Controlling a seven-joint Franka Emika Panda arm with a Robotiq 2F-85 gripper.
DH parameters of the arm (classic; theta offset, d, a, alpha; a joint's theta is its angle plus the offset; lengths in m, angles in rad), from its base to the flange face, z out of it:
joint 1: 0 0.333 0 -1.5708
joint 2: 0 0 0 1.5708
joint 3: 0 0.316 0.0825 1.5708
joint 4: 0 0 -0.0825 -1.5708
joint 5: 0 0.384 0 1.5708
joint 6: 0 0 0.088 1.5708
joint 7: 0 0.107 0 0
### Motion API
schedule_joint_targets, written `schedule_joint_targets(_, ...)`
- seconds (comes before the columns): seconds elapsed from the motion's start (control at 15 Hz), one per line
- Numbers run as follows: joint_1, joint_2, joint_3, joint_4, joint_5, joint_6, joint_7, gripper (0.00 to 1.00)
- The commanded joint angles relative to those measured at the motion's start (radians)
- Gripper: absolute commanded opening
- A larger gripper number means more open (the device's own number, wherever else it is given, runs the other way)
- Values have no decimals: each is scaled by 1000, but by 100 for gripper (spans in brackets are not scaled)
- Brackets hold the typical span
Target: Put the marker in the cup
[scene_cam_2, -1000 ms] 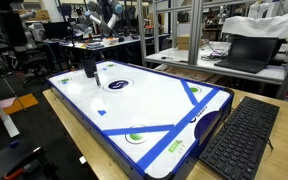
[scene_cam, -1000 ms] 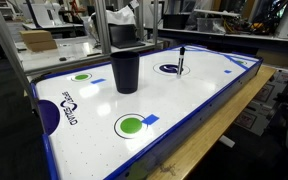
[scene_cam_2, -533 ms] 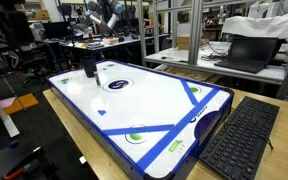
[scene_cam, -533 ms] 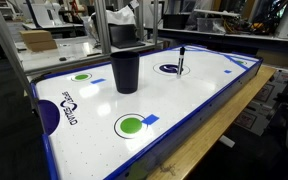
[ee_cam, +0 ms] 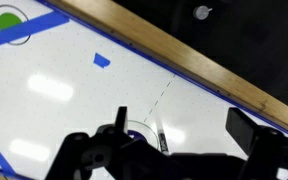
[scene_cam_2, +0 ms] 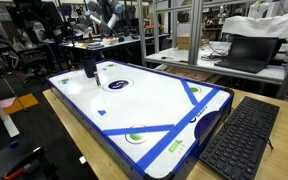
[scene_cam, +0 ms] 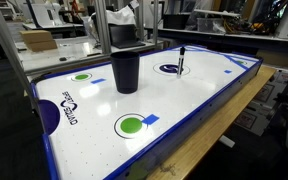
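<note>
White with blue lines, the air-hockey table (scene_cam: 194, 105) fills both exterior views. On it the black cup (scene_cam: 126, 68) stands upright. In the wrist view the gripper (ee_cam: 174, 150) hangs over the table, jaws spread wide and empty. The marker (scene_cam: 181, 61) stands upright on a dark ring (scene_cam: 170, 69), apart from the cup.

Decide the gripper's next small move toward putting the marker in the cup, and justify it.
Probably lower the open gripper onto the marker: the wrist view shows it standing ungrasped on the table beneath the gripper, and the cup stands apart from it in an exterior view.
</note>
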Motion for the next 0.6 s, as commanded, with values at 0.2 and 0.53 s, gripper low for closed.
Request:
schedule_joint_targets(0.2,19,102,12,75,-55,65,-21,100)
schedule_joint_targets(0.53,20,83,9,67,-55,62,-20,100)
